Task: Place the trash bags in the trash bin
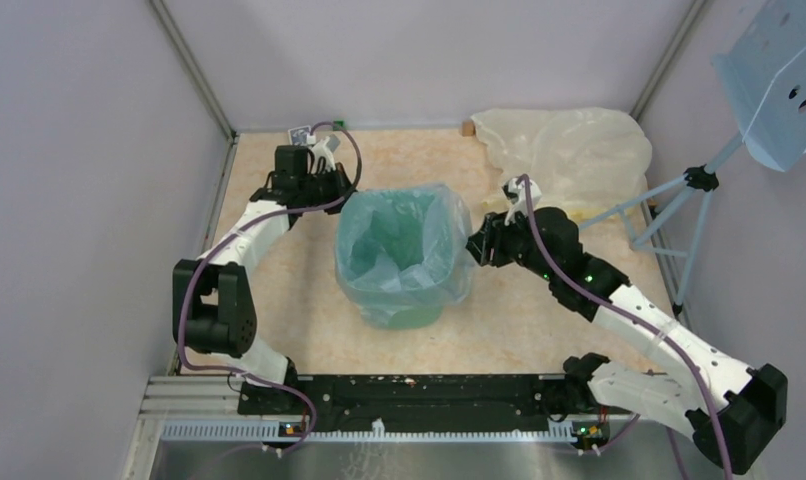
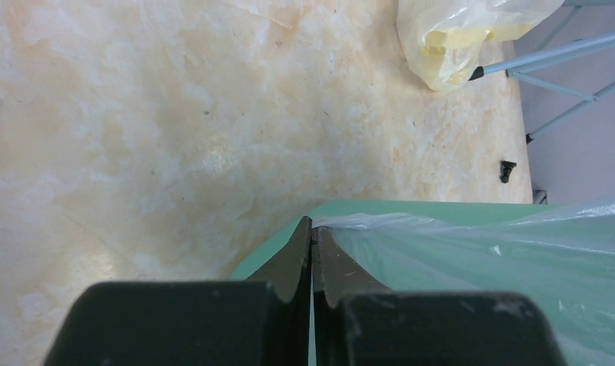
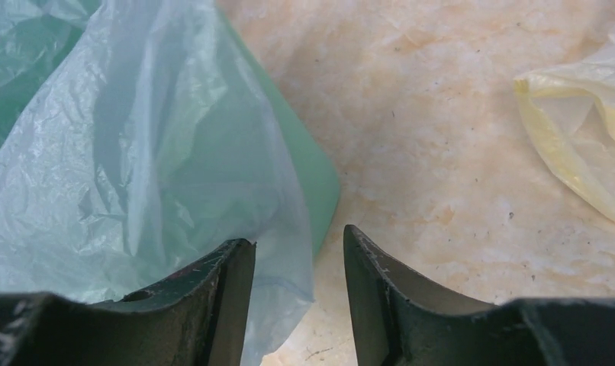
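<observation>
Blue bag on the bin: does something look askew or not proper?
Yes. The blue bag lines the trash bin unevenly: on the bin's right side loose film hangs outside the wall, and the inside is crumpled, not spread flat.

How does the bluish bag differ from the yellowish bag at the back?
The pale blue bag is spread open and draped over the green bin; the cream-yellow bag lies crumpled on the table. The blue one is mid-table, the yellow one in the far right corner. Both are thin, see-through plastic.
</observation>
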Robot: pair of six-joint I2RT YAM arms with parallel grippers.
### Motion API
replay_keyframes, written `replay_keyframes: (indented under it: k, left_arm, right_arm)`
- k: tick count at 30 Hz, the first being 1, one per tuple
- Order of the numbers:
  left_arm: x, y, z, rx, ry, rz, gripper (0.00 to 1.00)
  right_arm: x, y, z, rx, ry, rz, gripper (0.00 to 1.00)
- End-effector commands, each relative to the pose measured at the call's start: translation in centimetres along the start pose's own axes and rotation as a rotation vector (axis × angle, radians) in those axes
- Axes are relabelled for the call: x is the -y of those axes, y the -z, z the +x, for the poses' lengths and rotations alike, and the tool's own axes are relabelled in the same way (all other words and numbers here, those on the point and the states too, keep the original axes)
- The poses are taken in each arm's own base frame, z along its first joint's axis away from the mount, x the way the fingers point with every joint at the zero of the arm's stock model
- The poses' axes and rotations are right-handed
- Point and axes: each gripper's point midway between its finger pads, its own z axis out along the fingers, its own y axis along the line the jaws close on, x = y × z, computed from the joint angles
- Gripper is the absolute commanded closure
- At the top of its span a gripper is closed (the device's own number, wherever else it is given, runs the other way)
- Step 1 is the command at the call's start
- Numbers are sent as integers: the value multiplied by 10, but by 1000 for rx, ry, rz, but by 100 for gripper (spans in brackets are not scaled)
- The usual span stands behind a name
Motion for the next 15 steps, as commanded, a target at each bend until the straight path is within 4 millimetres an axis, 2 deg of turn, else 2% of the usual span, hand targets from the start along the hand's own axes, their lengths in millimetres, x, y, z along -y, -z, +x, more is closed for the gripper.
replay_keyframes:
  k: [1,4,8,12,15]
  left_arm:
    - [9,10,-25,54,-84,-24,100]
    - [10,21,-30,82,-78,-48,100]
    - [15,36,-34,111,-69,-41,100]
    - [11,46,-28,103,-59,-53,100]
    - [2,55,-22,96,-39,-91,100]
  right_arm:
    - [14,8,-12,52,-65,19,52]
    - [10,6,-8,50,-86,-48,47]
    - [1,-6,4,-3,-79,-149,45]
    - [-12,-13,9,-20,-54,-246,45]
    - [-9,-15,12,-36,-67,-231,45]
